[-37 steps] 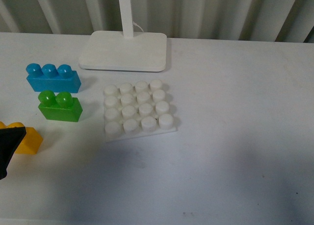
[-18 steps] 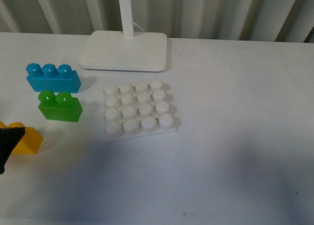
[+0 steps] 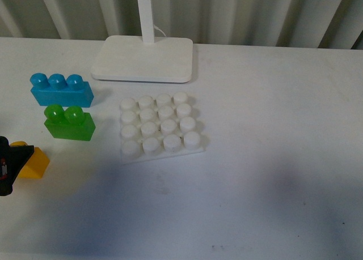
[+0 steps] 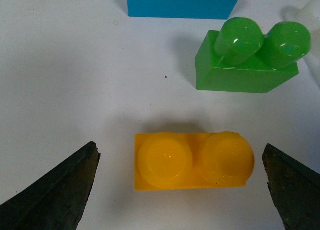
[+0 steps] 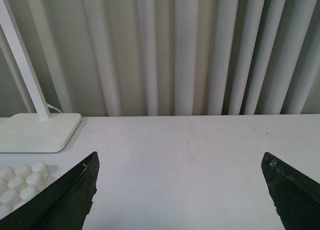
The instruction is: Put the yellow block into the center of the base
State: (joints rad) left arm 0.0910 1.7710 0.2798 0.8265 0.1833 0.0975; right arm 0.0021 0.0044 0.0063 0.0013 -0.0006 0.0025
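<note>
Straddles yellow block (image 4: pixel 192 162) with left gripper (image 4: pixel 180 151) spread wide, no contact; holds right gripper (image 5: pixel 179 160) spread wide above table (image 5: pixel 220 135).

A blue three-stud brick (image 3: pixel 60 90) lies on the white table (image 3: pixel 272 158), toward its left side. Just in front of it sits a green two-stud brick (image 3: pixel 69 123). Further back a smooth white slab (image 3: pixel 143 59) rests flat, a white pole (image 3: pixel 147 15) rising from its rear part. Pale ribbed panels (image 3: pixel 255 13) stand behind the table.
</note>
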